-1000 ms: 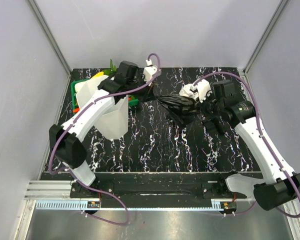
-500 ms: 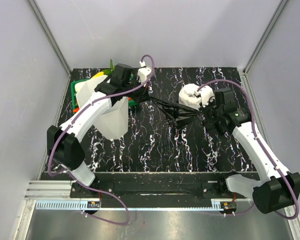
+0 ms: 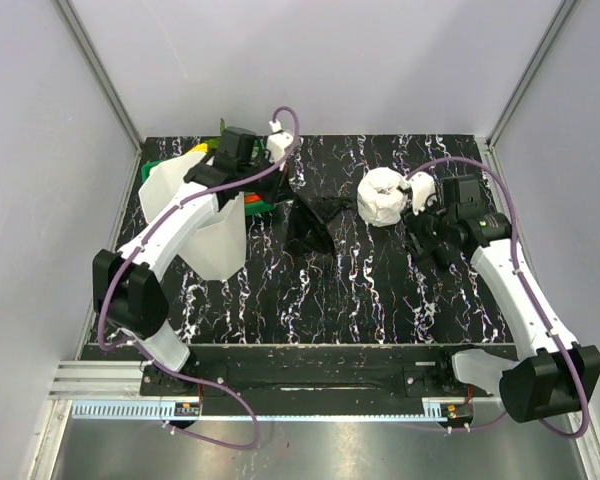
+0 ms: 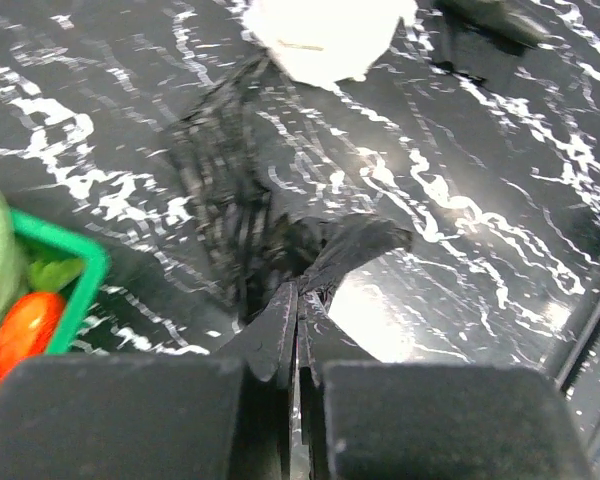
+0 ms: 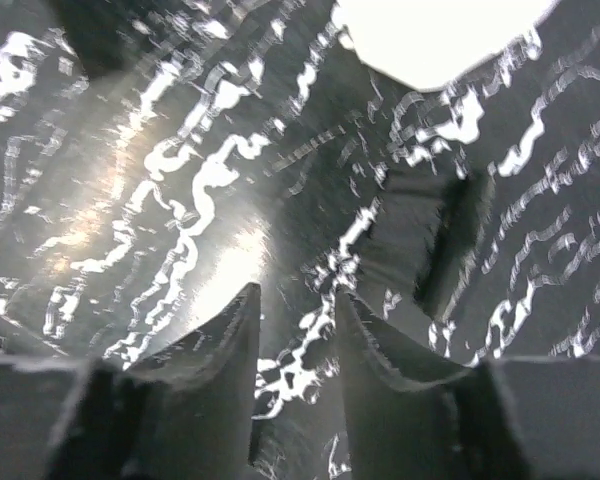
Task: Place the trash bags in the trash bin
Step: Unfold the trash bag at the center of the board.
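Observation:
The black trash bag (image 3: 310,226) hangs crumpled from my left gripper (image 3: 284,190), just right of the trash bin (image 3: 202,212), a tall white translucent bin at the left. In the left wrist view the fingers (image 4: 280,325) are pressed together on a twisted corner of the bag (image 4: 242,205), above the dark marbled table. My right gripper (image 3: 423,232) sits at the right, apart from the bag. Its fingers (image 5: 226,335) stand open over bare tabletop with nothing between them.
A white rounded roll of plastic (image 3: 383,195) lies between the bag and the right arm, and shows as the roll (image 4: 325,35) and the roll (image 5: 440,35) in the wrist views. A green basket (image 3: 156,172) of toy vegetables stands behind the bin, its corner (image 4: 75,285) near my left gripper.
My right gripper has opened and let go of the bag, drawing back right. My left gripper has pulled the bag left toward the bin, uncovering the white roll.

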